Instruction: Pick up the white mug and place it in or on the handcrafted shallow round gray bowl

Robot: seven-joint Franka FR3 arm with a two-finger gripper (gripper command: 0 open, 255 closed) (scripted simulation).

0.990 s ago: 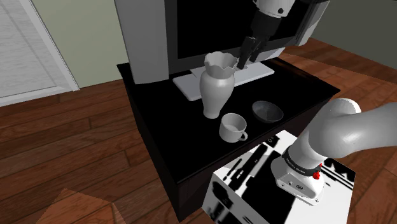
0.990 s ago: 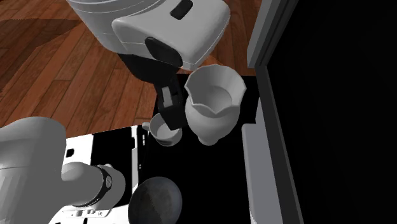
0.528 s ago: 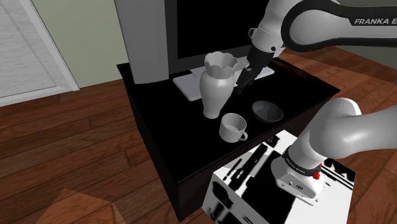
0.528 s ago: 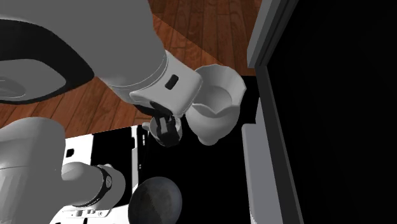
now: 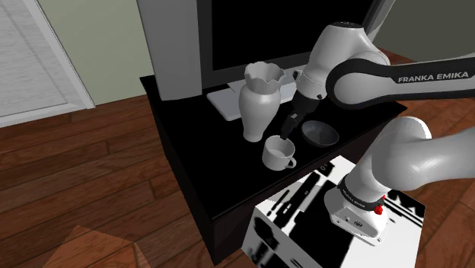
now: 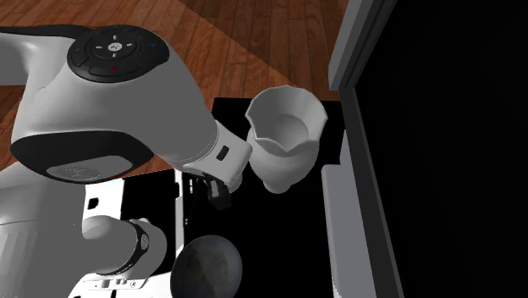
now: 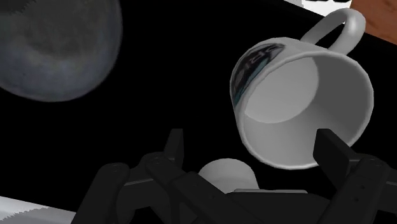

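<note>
The white mug (image 5: 278, 154) stands upright on the black cabinet (image 5: 190, 145), its handle toward the stand. The shallow grey bowl (image 5: 320, 133) sits just beside it, on the shoulder view's right. My black gripper (image 5: 286, 134) hangs open directly over the mug's far rim, between the mug and the vase. In the wrist view the mug (image 7: 299, 108) lies just ahead of the spread fingertips (image 7: 331, 149), one of them over its rim and the other outside its wall, and neither grips it. The bowl (image 7: 57, 48) is off to the other side. From the second exterior view my gripper (image 6: 218, 193) hides the mug, and the bowl (image 6: 207, 267) is nearby.
A tall white vase (image 5: 260, 99) with a jagged rim stands close behind the mug, next to my wrist. A large grey-framed screen (image 5: 179, 46) on a pale base (image 5: 228, 103) fills the cabinet's back. The robot stand (image 5: 304, 221) abuts the cabinet's front. Wooden floor surrounds everything.
The arm has swung down and forward from beside the vase's top. The gripper has dropped to just above the mug, and the fingers remain open.
</note>
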